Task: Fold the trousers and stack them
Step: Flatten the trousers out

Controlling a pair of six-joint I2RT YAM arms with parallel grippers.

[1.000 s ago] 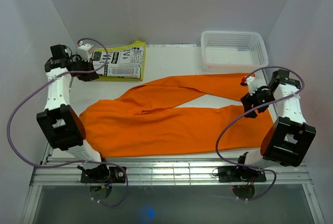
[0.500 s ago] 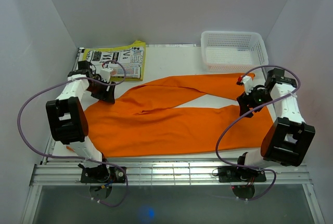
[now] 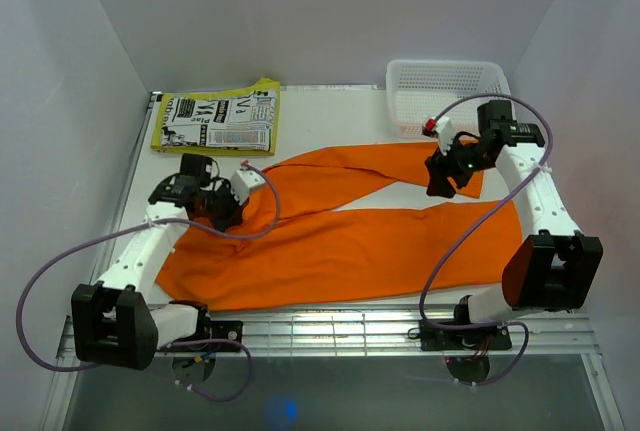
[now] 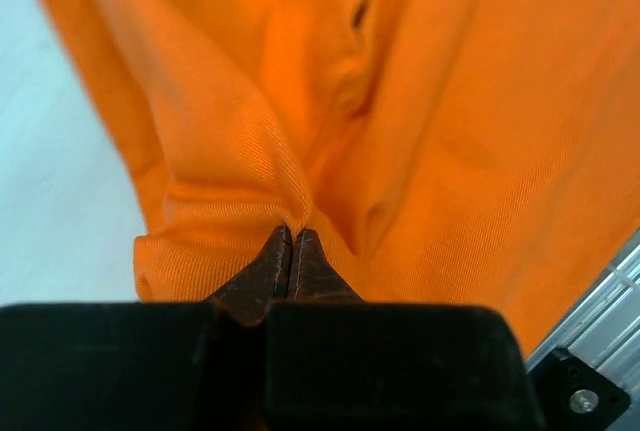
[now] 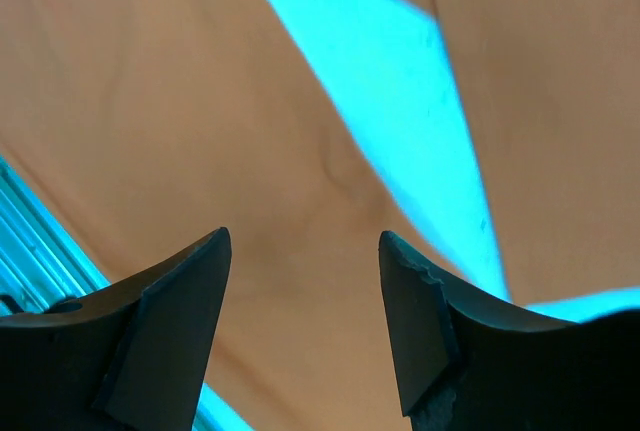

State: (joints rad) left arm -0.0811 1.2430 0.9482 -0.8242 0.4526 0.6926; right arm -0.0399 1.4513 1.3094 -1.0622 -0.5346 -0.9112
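The left pincer [image 4: 290, 251] clenches a fold of the trousers [image 3: 340, 241]; the right pincer [image 5: 300, 251] hangs released above them. Print on the paper [image 3: 220, 121]: unreadable.

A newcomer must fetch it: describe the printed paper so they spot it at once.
On the white table, look to the far left corner, beyond the orange trousers. The paper lies flat there, clear of them. Only it has black-and-white print and a yellow edge; the basket opposite is plain white mesh.

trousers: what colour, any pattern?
Plain bright orange, no pattern. The trousers show best in the top external view.
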